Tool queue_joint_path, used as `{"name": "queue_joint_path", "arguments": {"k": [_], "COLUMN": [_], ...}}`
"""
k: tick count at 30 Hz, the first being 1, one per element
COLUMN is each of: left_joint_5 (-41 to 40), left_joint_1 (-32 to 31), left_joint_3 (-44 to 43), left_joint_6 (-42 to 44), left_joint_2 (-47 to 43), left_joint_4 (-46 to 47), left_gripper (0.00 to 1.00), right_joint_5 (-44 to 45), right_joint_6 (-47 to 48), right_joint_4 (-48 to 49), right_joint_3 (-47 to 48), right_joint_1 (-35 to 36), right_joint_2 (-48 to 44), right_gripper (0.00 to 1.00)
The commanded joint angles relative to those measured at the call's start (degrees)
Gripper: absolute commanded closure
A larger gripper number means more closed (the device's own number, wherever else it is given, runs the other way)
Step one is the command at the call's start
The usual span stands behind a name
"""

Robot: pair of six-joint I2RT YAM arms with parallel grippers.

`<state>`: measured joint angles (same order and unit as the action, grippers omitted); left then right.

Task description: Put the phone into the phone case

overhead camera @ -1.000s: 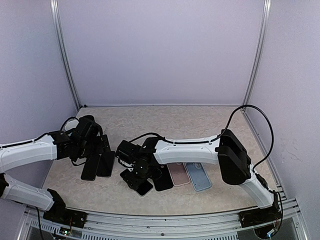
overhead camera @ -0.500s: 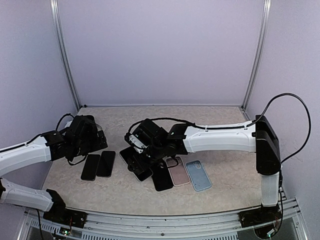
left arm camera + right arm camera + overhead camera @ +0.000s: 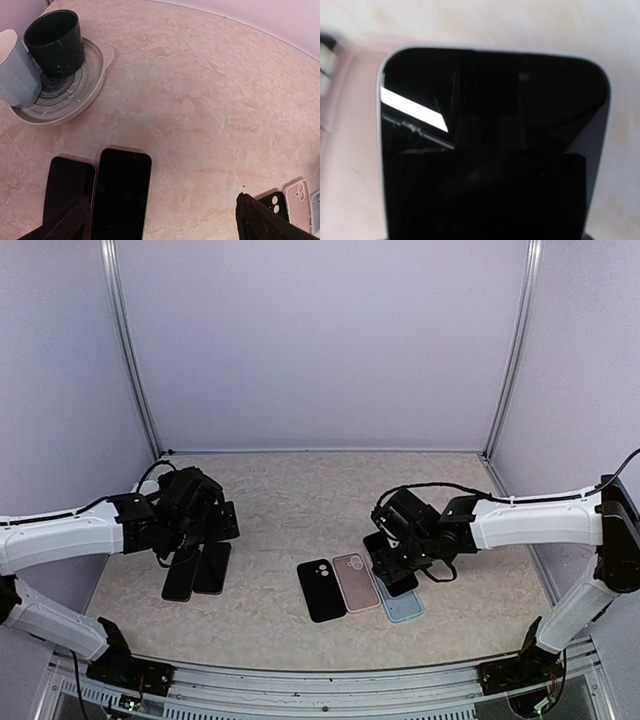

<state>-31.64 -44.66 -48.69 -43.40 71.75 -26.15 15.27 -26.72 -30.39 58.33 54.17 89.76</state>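
Observation:
Three phone cases lie in a row on the table: black [image 3: 321, 590], pink [image 3: 354, 583] and light blue [image 3: 408, 608]. My right gripper [image 3: 397, 556] is shut on a black-screened phone [image 3: 495, 130] with a silver rim. It holds the phone [image 3: 402, 583] low over the far end of the light blue case, right beside the pink case [image 3: 345, 150]. The phone fills the right wrist view and hides the fingers. My left gripper [image 3: 161, 210] hangs open above two more dark phones [image 3: 121, 189], [image 3: 69, 186] and grips nothing.
A plate [image 3: 92, 75] at the far left carries a black mug [image 3: 54, 42] and a grey-blue cup [image 3: 15, 70]. The two spare phones [image 3: 212, 567], [image 3: 180, 575] lie side by side under the left arm. Purple walls close the table on three sides.
My right arm has swung the phone from left of the black case across to the light blue case on the right. The left gripper has shifted slightly right, still open.

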Motion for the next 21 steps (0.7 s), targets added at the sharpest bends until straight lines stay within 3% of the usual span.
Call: {"name": "queue_joint_path", "arguments": {"k": [1, 8, 14, 21], "left_joint_5": [-1.62, -1.5, -1.69, -2.2], "left_joint_1": [-1.37, -2.26, -2.26, -2.22], "left_joint_3": [-2.48, -4.23, -4.99, -5.02], "left_joint_6": [-0.18, 0.24, 0.9, 1.45], "left_joint_2": [3.02, 6.05, 7.23, 7.09], "left_joint_4": [-0.05, -0.06, -0.26, -0.5], "left_gripper": [0.01, 0.01, 0.01, 0.01], "right_joint_5": [-0.88, -2.74, 0.63, 0.09], "right_joint_6": [-3.33, -6.05, -9.34, -11.78], "right_joint_4": [3.52, 5.73, 2.41, 1.9], "right_joint_3": [-5.89, -6.65, -2.54, -5.9], "right_joint_1": [-1.16, -0.93, 1.28, 1.28], "right_joint_2": [-3.53, -0.81, 3.1, 0.49], "right_gripper": [0.64, 0.65, 0.65, 0.65]}}
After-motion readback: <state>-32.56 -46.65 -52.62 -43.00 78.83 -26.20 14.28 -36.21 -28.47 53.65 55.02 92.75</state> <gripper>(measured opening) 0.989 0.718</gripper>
